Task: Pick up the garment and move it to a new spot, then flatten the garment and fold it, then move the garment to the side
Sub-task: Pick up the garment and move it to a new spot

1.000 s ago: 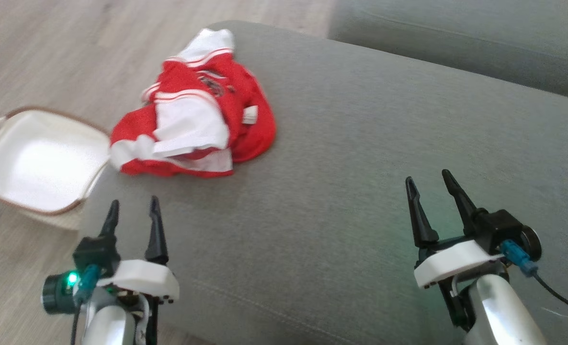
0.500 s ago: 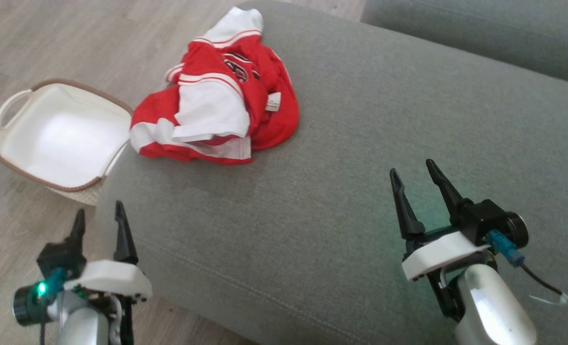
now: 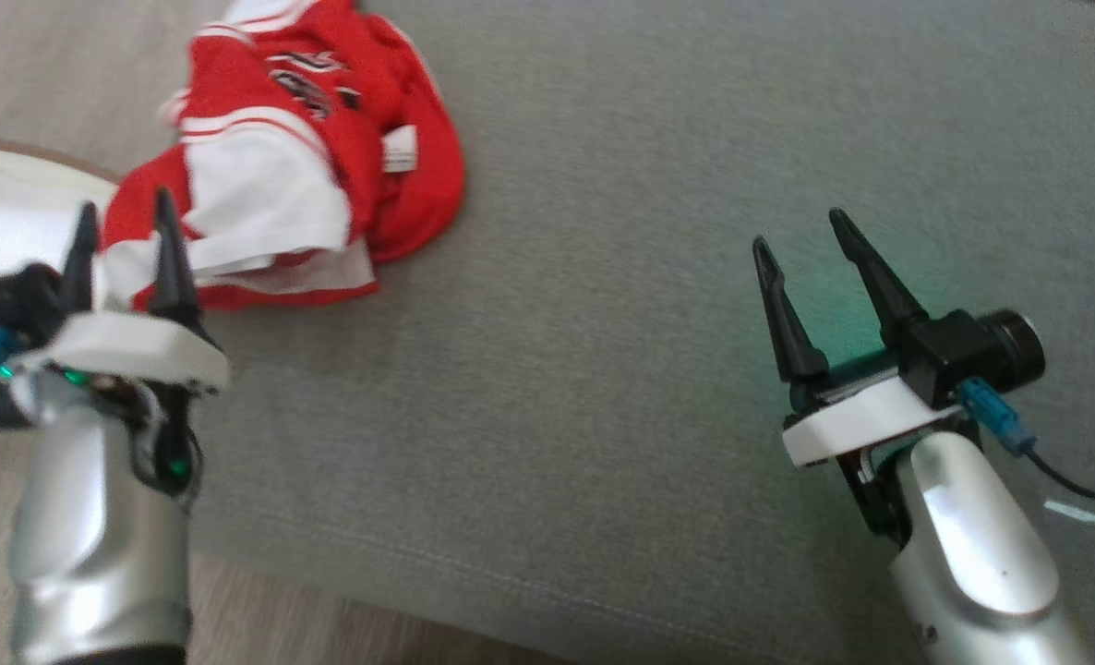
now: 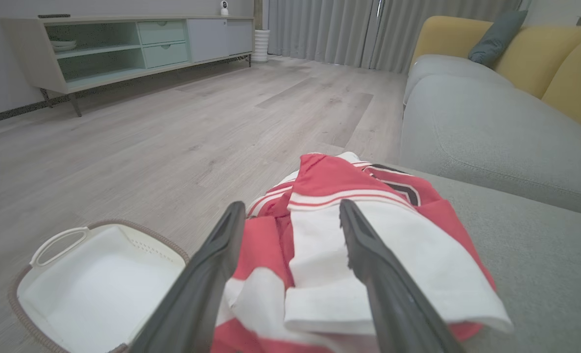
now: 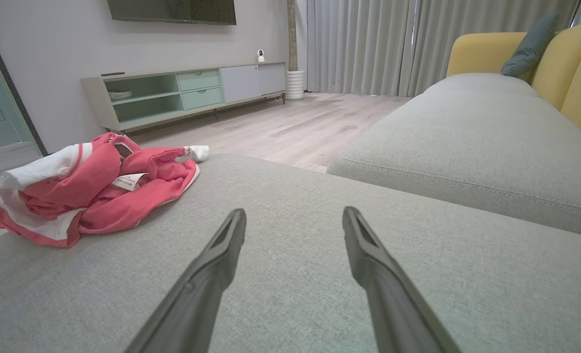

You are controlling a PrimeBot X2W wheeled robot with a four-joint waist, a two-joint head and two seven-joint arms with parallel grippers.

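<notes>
We saw a grey sofa seat [image 3: 603, 369], a crumpled red-and-white jersey [image 3: 303, 171] lying near its left edge, a white basket [image 4: 99, 289] on the wooden floor [image 4: 148, 142] beside.

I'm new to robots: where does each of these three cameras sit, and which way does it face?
Head view: on the head, facing down at the cushion, garment, left gripper and right gripper.
Left wrist view: on the left wrist, facing along its fingers at the garment and basket.
Right wrist view: on the right wrist, facing along its fingers across the cushion towards the sofa.
Shared: all three show the garment.
</notes>
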